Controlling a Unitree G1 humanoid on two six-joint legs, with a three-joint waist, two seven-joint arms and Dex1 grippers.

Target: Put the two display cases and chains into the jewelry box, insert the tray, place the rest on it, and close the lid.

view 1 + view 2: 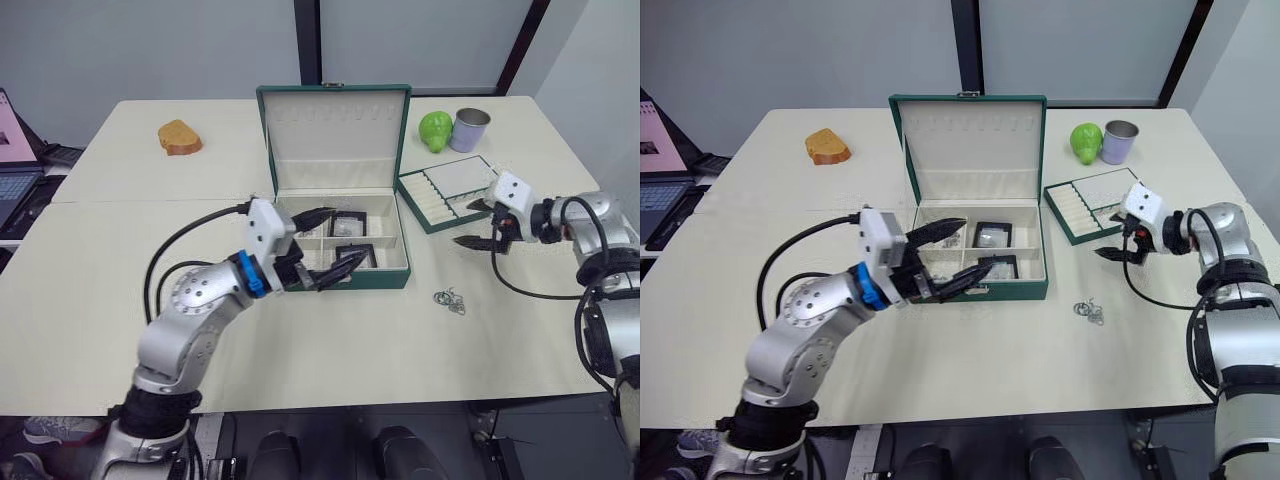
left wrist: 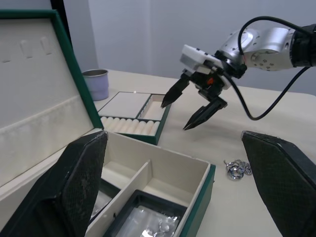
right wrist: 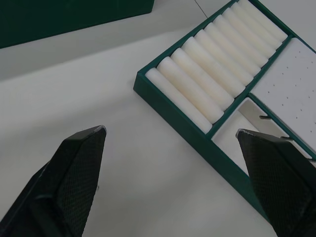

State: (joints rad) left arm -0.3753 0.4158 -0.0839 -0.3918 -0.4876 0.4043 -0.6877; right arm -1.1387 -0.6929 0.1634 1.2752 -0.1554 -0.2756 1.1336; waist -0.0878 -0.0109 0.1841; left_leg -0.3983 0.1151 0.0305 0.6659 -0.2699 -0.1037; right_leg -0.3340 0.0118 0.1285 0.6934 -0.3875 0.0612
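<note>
The right claw (image 1: 479, 224) hangs spread and empty at the right of the frame, just off the near corner of the tray (image 1: 452, 190), which still lies on the bench (image 1: 100, 300) beside the jewelry box (image 1: 390, 278). The wrist camera looks down on the tray's corner and ring rolls with the fingers set wide either side. My guess is the tray comes next; its rim is thin and low, so a grip taken too near the corner could let it pivot or slide away across the bench instead of lifting.

The left claw (image 1: 330, 243) is also spread and empty, hovering over the box's front left part at frame centre. Two display cases (image 1: 350, 226) already sit inside, one behind the other. That claw hangs in the path of the tray; if it remains there, the tray could strike it or seat crooked.

The loose rings (image 1: 450, 300) lie on the bench in the lower right, near the box's front corner, well apart from both claws. A sweeping arm could scatter them. The lid (image 1: 335, 135) stands open, upright behind.
</note>
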